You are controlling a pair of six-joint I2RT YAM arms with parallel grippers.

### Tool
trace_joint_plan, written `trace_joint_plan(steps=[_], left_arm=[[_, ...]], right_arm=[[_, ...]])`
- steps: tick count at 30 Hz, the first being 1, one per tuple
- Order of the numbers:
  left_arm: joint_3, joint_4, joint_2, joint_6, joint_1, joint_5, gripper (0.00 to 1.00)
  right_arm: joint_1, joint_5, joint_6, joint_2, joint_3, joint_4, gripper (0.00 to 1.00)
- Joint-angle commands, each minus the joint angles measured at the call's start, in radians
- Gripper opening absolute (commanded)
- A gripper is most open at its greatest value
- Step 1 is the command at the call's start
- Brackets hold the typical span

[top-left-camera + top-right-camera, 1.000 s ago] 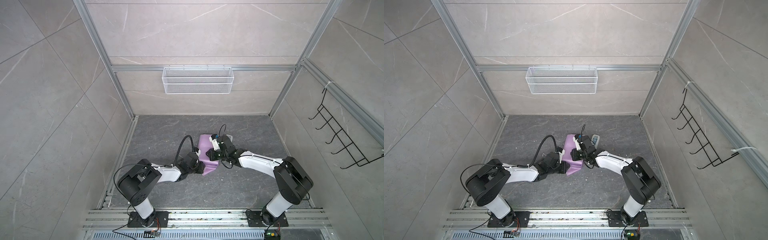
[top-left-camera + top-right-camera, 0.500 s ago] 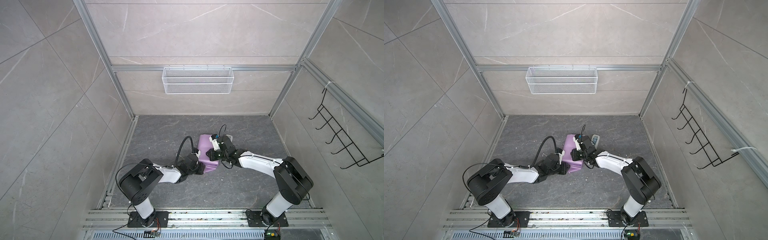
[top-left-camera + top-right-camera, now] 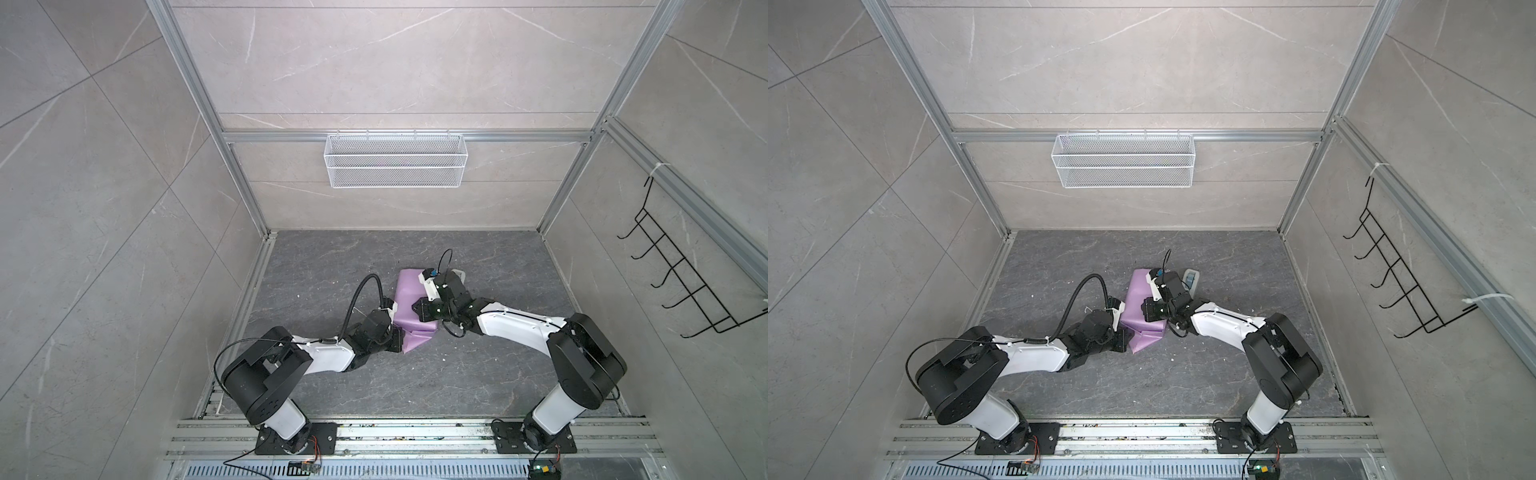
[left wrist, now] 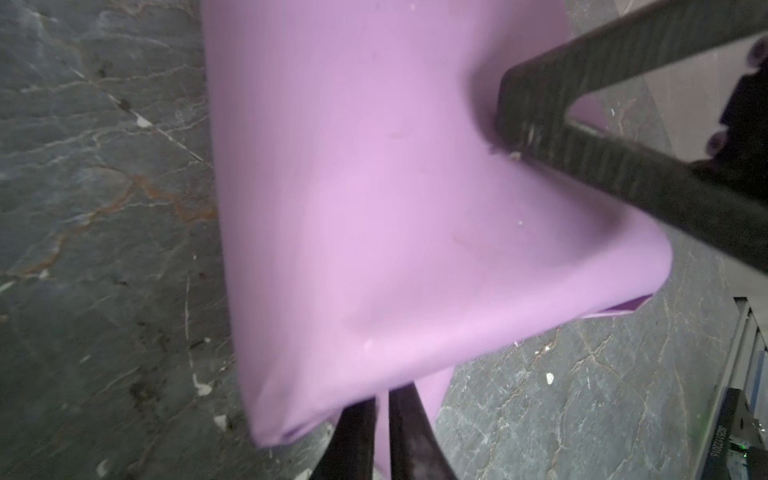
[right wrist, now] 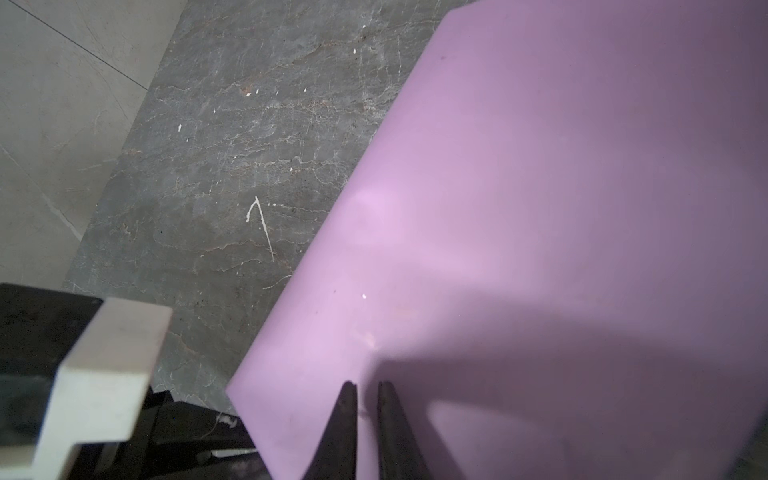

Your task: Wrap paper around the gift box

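Left claw (image 4: 383, 398) closing on blurred paper (image 4: 374, 187) edge

Only one piece of writing shows. In the left wrist view, a pale line of characters runs lengthwise along a dark block (image 4: 717, 442) that stands beside the metal rail (image 4: 748, 332). It looks like a serial code, a couple of letters followed by digits, but it is too small and blurred to read with any certainty. Nothing else in the wrist views or in both top views carries a legible text, label, brand or number.
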Motion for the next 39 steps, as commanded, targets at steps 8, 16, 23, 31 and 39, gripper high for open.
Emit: trace_joint_plan(steps=[8, 16, 23, 31, 39], left_arm=[[-0.014, 0.019, 0.024, 0.041, 0.0, 0.004, 0.08], [0.008, 0.062, 0.086, 0.038, -0.006, 0.006, 0.08], [0.018, 0.069, 0.088, 0.037, -0.015, 0.009, 0.09], [0.043, 0.1, 0.098, 0.016, -0.018, -0.019, 0.11], [0.093, 0.111, 0.142, 0.009, -0.018, -0.044, 0.1]], right_arm=[[0.008, -0.004, 0.009, 0.009, -0.031, -0.083, 0.14], [0.008, -0.007, 0.009, 0.009, -0.032, -0.085, 0.14], [0.008, -0.006, 0.01, 0.004, -0.037, -0.083, 0.14], [0.008, -0.008, 0.015, 0.009, -0.038, -0.074, 0.14], [0.008, -0.007, 0.011, 0.002, -0.04, -0.08, 0.14]])
